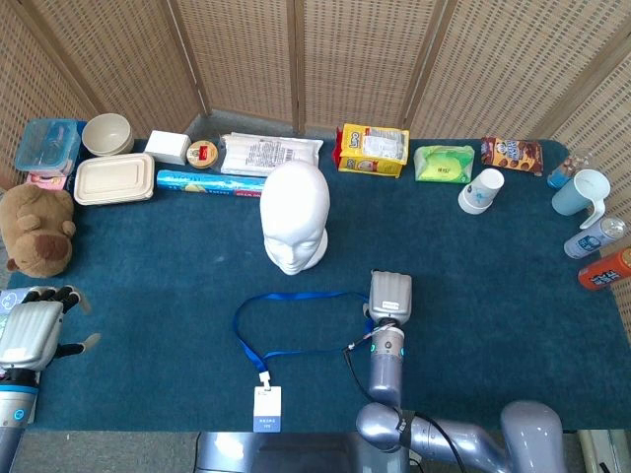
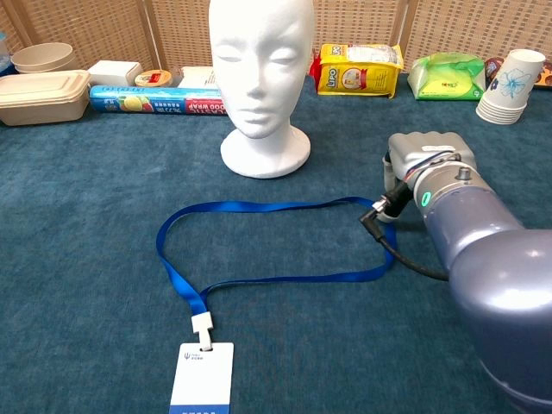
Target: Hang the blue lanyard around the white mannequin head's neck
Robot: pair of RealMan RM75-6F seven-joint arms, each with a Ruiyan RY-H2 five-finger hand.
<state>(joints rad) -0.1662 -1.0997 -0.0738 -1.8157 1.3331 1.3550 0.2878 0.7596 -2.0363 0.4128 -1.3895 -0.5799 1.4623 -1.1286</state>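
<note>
Lanyard (image 2: pixel 267 241) flat on worktop (image 2: pixel 78 259), loop before mannequin head (image 2: pixel 261 78). We judge it light, limp, floppy; take ribbon at right bend. Right hand (image 2: pixel 427 159) there, grasp unclear. Left hand (image 1: pixel 35 330) released, far left.

teddy bear (image 1: pixel 37 231) at blue cloth's (image 1: pixel 148 256) left edge | yellow snack bag (image 1: pixel 373 150) along its back edge | paper cups (image 1: pixel 481 190) back right on it

Head view overhead, chest view low, close — both share mannequin head (image 1: pixel 294 219).
</note>
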